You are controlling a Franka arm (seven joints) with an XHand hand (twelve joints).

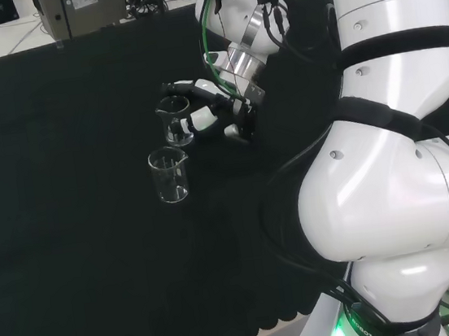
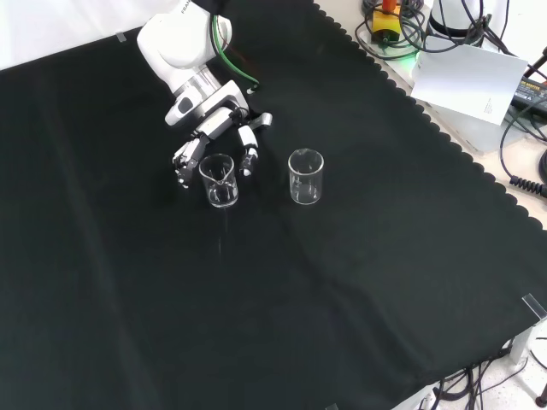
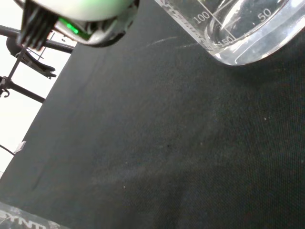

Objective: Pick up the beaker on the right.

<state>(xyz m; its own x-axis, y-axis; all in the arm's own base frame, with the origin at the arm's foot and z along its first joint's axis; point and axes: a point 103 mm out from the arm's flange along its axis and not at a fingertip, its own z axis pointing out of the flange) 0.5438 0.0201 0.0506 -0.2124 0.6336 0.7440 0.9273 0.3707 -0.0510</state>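
On the desk (image 2: 359,282), the robot hand (image 2: 214,137) brackets the beaker (image 2: 217,180) with fingers half-curled, not yet closed (nothing held); close evenly around its wall, then lift straight.

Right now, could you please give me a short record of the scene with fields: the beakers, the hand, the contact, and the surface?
beakers: two clear glass beakers, both upright and apart from each other
far beaker: in the head view, with the hand around it
other beaker: stands free, to the right in the front view
hand: fingers reach down on both sides of the far beaker
contact: cannot tell if the fingers touch the glass
lifted: not yet
surface: black cloth
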